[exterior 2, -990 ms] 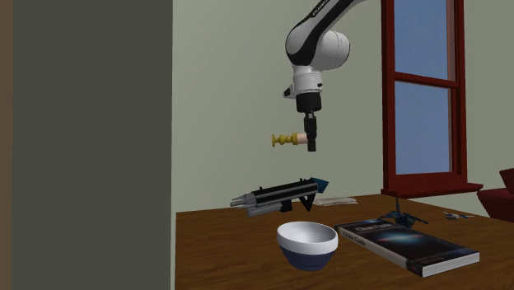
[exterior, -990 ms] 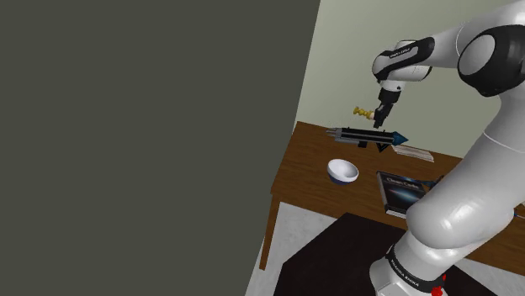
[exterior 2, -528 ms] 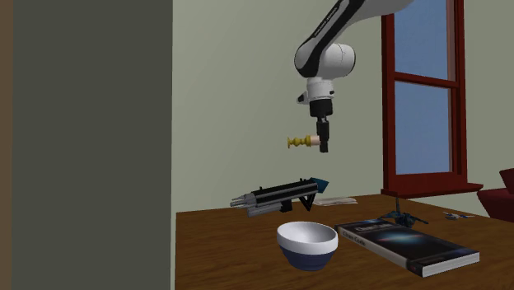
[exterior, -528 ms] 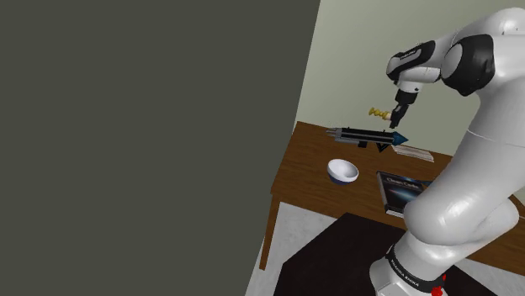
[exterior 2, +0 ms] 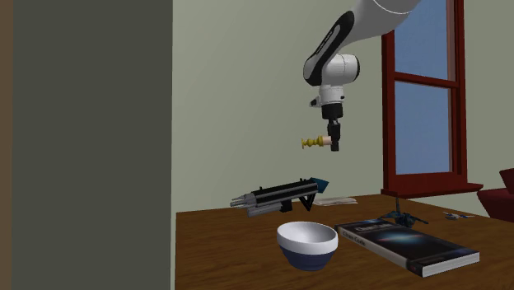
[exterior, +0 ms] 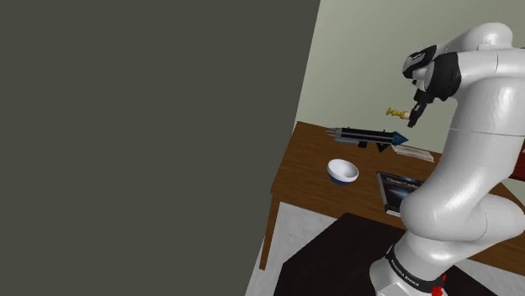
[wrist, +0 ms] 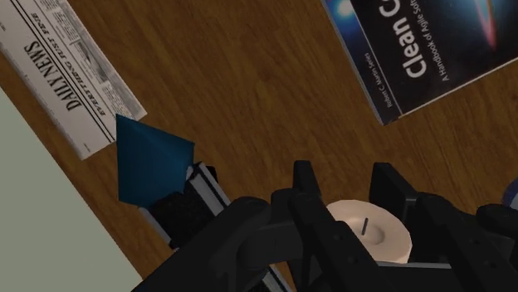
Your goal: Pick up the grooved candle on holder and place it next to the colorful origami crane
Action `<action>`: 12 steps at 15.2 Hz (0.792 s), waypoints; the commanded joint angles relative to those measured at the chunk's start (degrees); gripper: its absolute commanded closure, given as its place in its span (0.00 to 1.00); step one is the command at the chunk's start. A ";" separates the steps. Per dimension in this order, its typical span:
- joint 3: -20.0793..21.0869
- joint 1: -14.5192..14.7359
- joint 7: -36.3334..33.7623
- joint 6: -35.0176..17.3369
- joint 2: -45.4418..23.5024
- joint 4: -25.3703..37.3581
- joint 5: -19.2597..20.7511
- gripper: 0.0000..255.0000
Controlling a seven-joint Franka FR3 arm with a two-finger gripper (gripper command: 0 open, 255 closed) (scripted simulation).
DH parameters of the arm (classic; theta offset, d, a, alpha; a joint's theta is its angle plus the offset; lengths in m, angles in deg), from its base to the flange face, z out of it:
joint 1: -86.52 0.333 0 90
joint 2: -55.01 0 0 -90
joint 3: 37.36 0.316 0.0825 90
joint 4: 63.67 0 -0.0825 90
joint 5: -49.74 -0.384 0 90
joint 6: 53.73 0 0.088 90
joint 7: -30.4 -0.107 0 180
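Note:
The grooved candle [exterior: 394, 112] has a pale stub on a yellow turned holder. It hangs sideways in the air, high above the wooden table [exterior: 307, 164], with my gripper [exterior: 414, 114] shut on its candle end. In the second exterior view the candle [exterior 2: 313, 142] sticks out left of the gripper [exterior 2: 334, 146]. In the wrist view the black fingers [wrist: 309, 195] clasp the candle's round wick end [wrist: 371, 231], gripper [wrist: 347, 189]. A small bluish folded figure [exterior 2: 404, 218], likely the crane, sits far back on the table below the window.
Below the gripper lies a long black device with a blue tip [exterior: 367, 136] [wrist: 148, 158], beside a newspaper [exterior: 413, 152] [wrist: 70, 75]. A white and blue bowl [exterior 2: 307, 244] and a dark book [exterior 2: 409, 246] [wrist: 423, 50] lie nearer the front. A dark panel [exterior: 151, 143] blocks the shoulder view's left.
The arm has carried the candle to the right in both exterior views, keeping about the same height. The grip has not changed.

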 commanded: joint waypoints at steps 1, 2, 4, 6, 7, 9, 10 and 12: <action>-0.05 -3.05 2.86 1.52 -3.53 4.72 -1.88 1.00; 0.01 -4.62 4.07 2.43 -5.37 7.32 -2.78 1.00; 0.32 -8.00 6.26 4.50 -9.24 13.06 -4.52 1.00; 0.73 -10.68 7.74 5.61 -12.46 17.32 -5.84 1.00; 0.80 -10.60 7.77 4.88 -12.52 16.62 -5.87 1.00; 0.90 -10.43 7.84 3.44 -12.69 15.30 -5.98 1.00; 0.95 -10.36 7.88 2.73 -12.79 14.67 -6.06 1.00; 1.06 -10.23 7.97 1.35 -13.05 13.48 -6.22 1.00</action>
